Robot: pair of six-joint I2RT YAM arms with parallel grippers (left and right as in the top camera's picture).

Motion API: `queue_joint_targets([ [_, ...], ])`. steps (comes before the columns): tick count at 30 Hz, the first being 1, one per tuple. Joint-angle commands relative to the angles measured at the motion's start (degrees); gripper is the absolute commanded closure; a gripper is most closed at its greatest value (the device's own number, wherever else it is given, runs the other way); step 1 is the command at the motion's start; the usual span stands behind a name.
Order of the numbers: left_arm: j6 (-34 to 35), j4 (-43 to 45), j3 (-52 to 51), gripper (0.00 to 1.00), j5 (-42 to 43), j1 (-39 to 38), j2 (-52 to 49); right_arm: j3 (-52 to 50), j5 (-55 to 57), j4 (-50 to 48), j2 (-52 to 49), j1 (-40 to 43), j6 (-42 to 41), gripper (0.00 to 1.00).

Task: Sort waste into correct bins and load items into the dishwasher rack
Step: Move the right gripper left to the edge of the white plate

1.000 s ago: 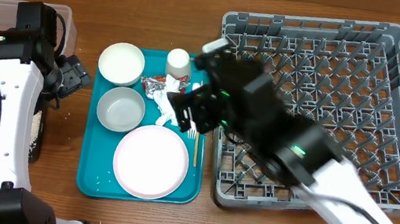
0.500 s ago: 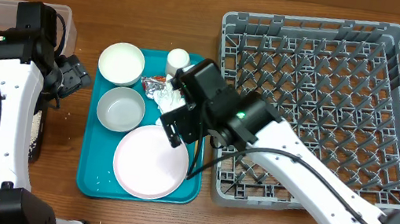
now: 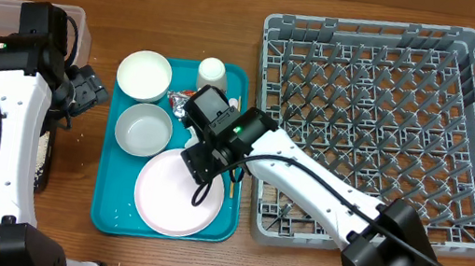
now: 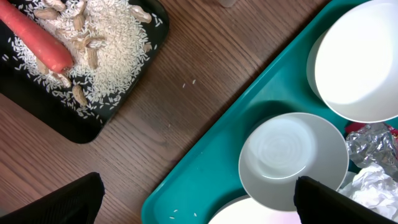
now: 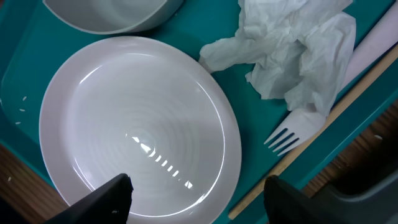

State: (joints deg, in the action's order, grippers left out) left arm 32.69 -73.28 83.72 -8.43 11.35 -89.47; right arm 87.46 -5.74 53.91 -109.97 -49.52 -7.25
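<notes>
Poised low over the pink plate [image 5: 137,130] with the right gripper [image 5: 196,199], jaws spread wide, gripping nothing. Just beside the plate on the teal tray [image 3: 108,208]: crumpled napkin [image 5: 292,50], fork [image 5: 292,134], wooden stick [image 5: 348,99]. Farther up: wrapper [image 4: 373,140], two bowls [image 4: 292,158], cup [image 3: 212,73]. Above the wooden surface [image 4: 186,93] with the left gripper [image 4: 199,199], fully open, empty. In the black tray [image 4: 62,118]: carrot [image 4: 37,43] among rice and nuts. Right of the teal tray: grey rack [image 3: 380,126].

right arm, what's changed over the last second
The right hand came down over the teal tray and now hovers open above the pink plate, holding nothing. The left hand, bowls and cup stayed put.
</notes>
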Motion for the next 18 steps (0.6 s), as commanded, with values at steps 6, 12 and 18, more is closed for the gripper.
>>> queue_joint_targets([
  [6, 0.5, 0.0, 1.3, 0.0, -0.7, 0.0, 0.4, 0.7, 2.7, -3.2, -4.5, 0.0, 0.3, 0.29],
  [12, 0.5, 0.0, 1.3, 0.0, -0.7, 0.0, 0.4, 0.6, 2.6, -4.3, -7.0, 0.0, 0.2, 0.3],
  [18, 0.5, 0.0, 1.3, 0.0, -0.7, 0.0, 0.4, 0.6, 2.6, -4.8, -9.7, 0.0, 0.2, 0.34],
])
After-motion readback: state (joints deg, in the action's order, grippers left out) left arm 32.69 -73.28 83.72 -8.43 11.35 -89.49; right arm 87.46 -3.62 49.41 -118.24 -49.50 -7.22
